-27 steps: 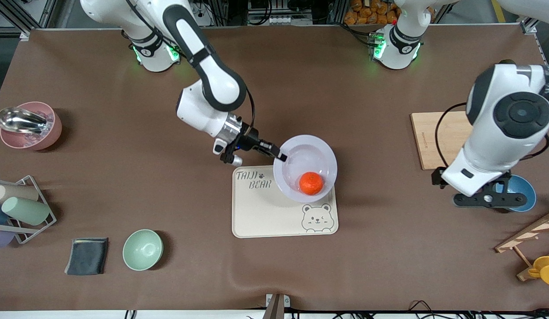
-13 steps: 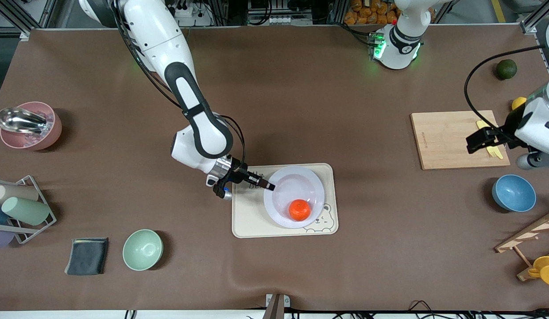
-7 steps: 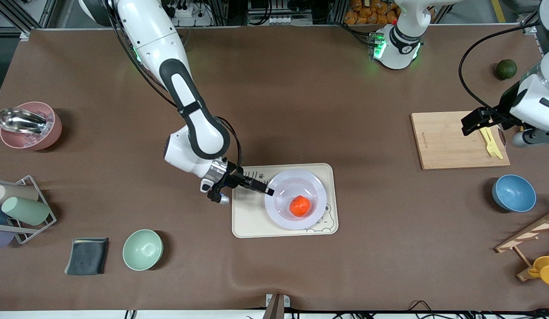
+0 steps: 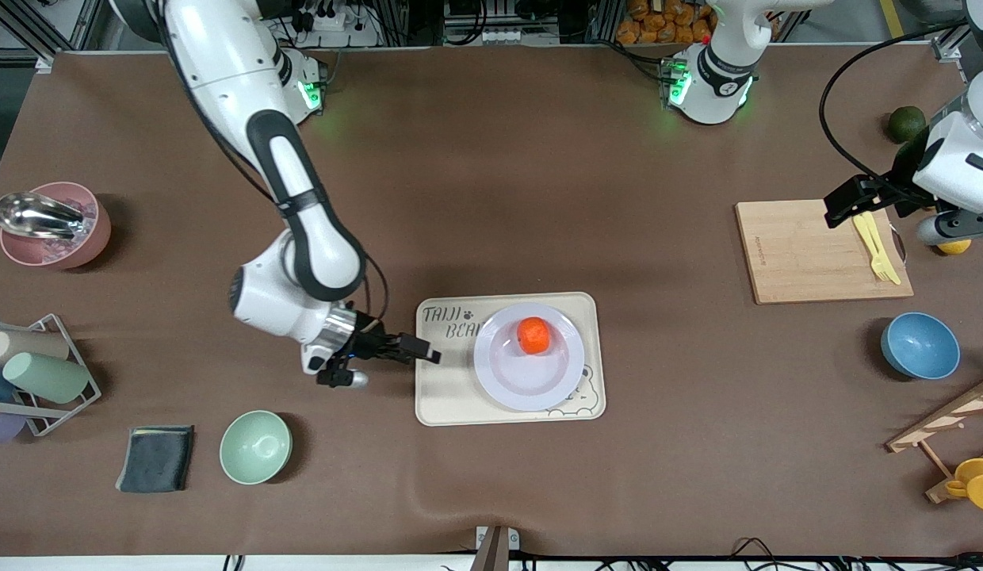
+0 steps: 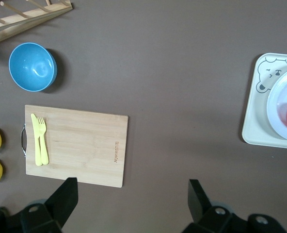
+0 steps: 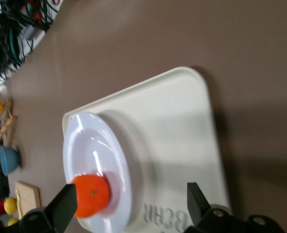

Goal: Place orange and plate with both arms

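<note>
The pale plate (image 4: pixel 528 373) lies flat on the cream bear-print tray (image 4: pixel 448 388) near the table's middle. The orange (image 4: pixel 533 335) rests on the plate, by the rim farther from the front camera. My right gripper (image 4: pixel 422 353) is open and empty, low beside the tray's edge toward the right arm's end, apart from the plate. The right wrist view shows its open gripper (image 6: pixel 131 206), the plate (image 6: pixel 92 155), the orange (image 6: pixel 91 195) and the tray (image 6: pixel 177 141). My left gripper (image 4: pixel 856 198) is open and empty over the wooden cutting board (image 4: pixel 801 254); in the left wrist view it (image 5: pixel 131 196) is spread wide.
A yellow fork (image 4: pixel 876 246) lies on the board. A blue bowl (image 4: pixel 919 345), a lemon (image 4: pixel 954 247), a dark green fruit (image 4: pixel 906 123) and a wooden rack (image 4: pixel 947 420) sit at the left arm's end. A mint bowl (image 4: pixel 255 446), grey cloth (image 4: pixel 155 458), cup rack (image 4: pixel 32 377) and pink bowl (image 4: pixel 51 224) sit at the right arm's end.
My right gripper set the plate on the tray, let go of its rim and drew back toward the right arm's end. The orange rolled to the farther rim. The left arm rose away.
</note>
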Available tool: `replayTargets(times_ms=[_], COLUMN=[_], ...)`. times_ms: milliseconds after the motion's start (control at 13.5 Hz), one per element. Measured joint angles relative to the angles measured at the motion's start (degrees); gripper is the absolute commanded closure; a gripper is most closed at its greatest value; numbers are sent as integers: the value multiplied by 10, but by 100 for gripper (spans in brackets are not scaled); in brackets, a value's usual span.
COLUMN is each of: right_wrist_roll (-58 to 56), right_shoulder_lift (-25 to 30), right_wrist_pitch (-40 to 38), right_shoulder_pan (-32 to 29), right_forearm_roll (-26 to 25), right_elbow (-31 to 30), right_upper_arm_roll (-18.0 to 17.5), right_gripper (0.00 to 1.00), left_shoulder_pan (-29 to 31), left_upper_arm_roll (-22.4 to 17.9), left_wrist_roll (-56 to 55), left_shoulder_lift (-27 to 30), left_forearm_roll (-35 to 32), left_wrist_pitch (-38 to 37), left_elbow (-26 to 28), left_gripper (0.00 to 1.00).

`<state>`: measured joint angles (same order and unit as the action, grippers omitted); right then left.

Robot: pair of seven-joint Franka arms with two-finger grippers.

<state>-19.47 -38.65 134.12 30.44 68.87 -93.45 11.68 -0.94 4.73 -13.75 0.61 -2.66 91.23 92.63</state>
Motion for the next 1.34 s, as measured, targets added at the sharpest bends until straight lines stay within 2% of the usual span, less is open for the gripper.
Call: replayTargets(times_ms=[223, 371, 594, 891, 1040, 1114, 1337], right_wrist_roll=[-1, -2, -1, -2, 2, 16, 98], right_shoulder_lift=[28, 52, 117, 238, 297, 322, 373], right_wrist_pitch=[-104, -163, -241, -351, -386, -408, -476], right_shoulder_pan=[-15, -21, -63, -137, -178, -203, -278], right_forearm_roll=[-112, -191, -341, -510, -579, -609, -663], right_elbow=[-1, -1, 0, 1, 0, 1, 23], right_upper_arm_roll=[53, 74, 79, 79, 66, 47, -44], right_gripper=[0, 0, 0, 0, 0, 0, 0], left_shoulder_pan=[0, 0, 0, 0, 0, 0, 0], left_upper_arm_roll=[0, 0, 1, 1, 1, 1, 0], left_wrist_roll=[0, 0, -20, -24, -24, -24, -24], left_shoulder_lift=[10, 14, 20, 35, 38, 38, 38], left_forearm_roll=[0, 0, 0, 9, 10, 10, 16], left_wrist_pitch=[-4, -8, -20, -32, -35, -35, -35], left_elbow=[0, 0, 0, 0, 0, 0, 1], left_gripper=[0, 0, 0, 0, 0, 0, 0])
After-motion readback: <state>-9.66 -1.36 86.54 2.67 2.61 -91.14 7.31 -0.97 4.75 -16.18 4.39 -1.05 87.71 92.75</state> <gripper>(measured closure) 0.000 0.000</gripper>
